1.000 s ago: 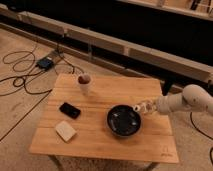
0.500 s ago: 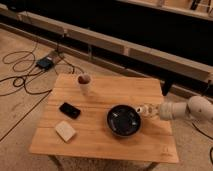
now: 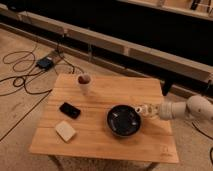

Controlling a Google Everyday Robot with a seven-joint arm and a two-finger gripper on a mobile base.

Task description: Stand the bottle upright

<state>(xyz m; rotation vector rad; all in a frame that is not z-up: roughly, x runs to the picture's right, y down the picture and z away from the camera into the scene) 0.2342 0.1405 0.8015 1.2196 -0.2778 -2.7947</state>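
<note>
My gripper [image 3: 144,109] reaches in from the right on a white arm [image 3: 185,107] and sits low over the wooden table [image 3: 100,135], right against the right rim of the black bowl [image 3: 123,120]. A small pale shape at the gripper's tip looks like the bottle [image 3: 140,108], lying about level beside the bowl. I cannot tell whether the gripper holds it or only touches it.
A white cup with a brownish top [image 3: 84,83] stands at the back left of the table. A flat black object [image 3: 70,110] and a pale block [image 3: 65,130] lie at the front left. Cables and a small box [image 3: 45,63] lie on the floor to the left.
The arm has dropped lower but the gripper has barely moved beside the bowl's right rim. The other objects have not moved.
</note>
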